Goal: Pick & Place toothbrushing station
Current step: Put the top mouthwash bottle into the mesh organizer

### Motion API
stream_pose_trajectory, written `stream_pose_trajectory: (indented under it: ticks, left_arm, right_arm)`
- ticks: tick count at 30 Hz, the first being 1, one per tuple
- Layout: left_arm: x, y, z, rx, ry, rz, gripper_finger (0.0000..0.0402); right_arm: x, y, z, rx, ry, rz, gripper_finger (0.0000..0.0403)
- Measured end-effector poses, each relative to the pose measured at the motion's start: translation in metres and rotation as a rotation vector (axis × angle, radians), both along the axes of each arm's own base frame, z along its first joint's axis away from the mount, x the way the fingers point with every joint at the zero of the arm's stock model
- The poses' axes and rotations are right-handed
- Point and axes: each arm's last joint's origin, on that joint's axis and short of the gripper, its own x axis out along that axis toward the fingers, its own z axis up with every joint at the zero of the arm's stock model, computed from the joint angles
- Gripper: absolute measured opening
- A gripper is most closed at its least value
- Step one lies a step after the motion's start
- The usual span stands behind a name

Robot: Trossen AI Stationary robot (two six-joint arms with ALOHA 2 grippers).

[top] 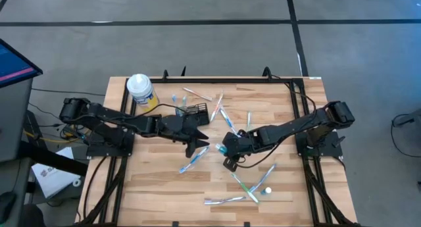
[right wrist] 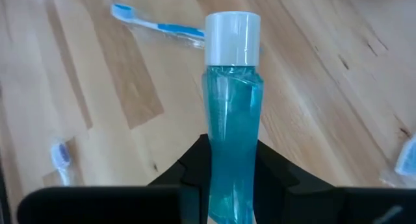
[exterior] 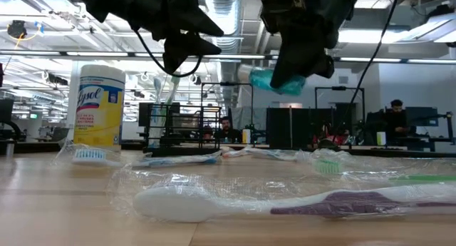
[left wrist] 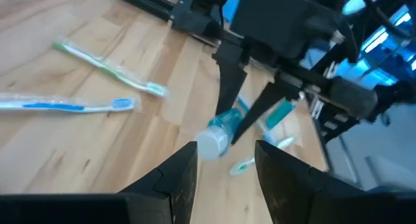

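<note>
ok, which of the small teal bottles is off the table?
The teal bottle with the white cap, clamped in the right pincer above mid-table. The other white-capped one lies on the wood near the front edge, among wrapped toothbrushes.

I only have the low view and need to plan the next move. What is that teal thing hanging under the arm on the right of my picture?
Observer: It's a teal bottle with a white cap, clamped in the right tool.
Operator: Is the left tool carrying anything?
Observer: No. The left tool is open and empty, and it points towards that bottle.
Operator: Where's the caddy? I can't make it out.
Observer: From above, the black mesh caddy sits just beyond the left arm's wrist, to the right of the yellow canister.
</note>
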Motion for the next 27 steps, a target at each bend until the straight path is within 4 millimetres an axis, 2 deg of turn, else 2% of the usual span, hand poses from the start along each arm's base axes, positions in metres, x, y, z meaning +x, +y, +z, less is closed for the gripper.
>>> stream_pose_trajectory:
  ticks: [4,8,13,27]
  left_arm:
    - [0.003,0.000,-0.003,-0.034,0.002,0.014,0.0150]
    - [0.009,-0.002,-0.015,-0.076,0.033,0.006,0.0150]
    - [0.019,-0.005,-0.025,-0.113,0.008,-0.065,0.0150]
    - [0.023,-0.004,-0.022,-0.114,-0.053,-0.072,0.0150]
  right_arm:
    - [0.004,0.004,0.010,-0.012,-0.030,0.036,0.0065]
    - [0.007,0.006,0.018,-0.023,-0.057,0.066,0.0065]
    - [0.006,0.007,0.019,-0.026,-0.034,0.087,0.0065]
    - [0.002,0.014,0.018,-0.049,-0.019,0.092,0.0065]
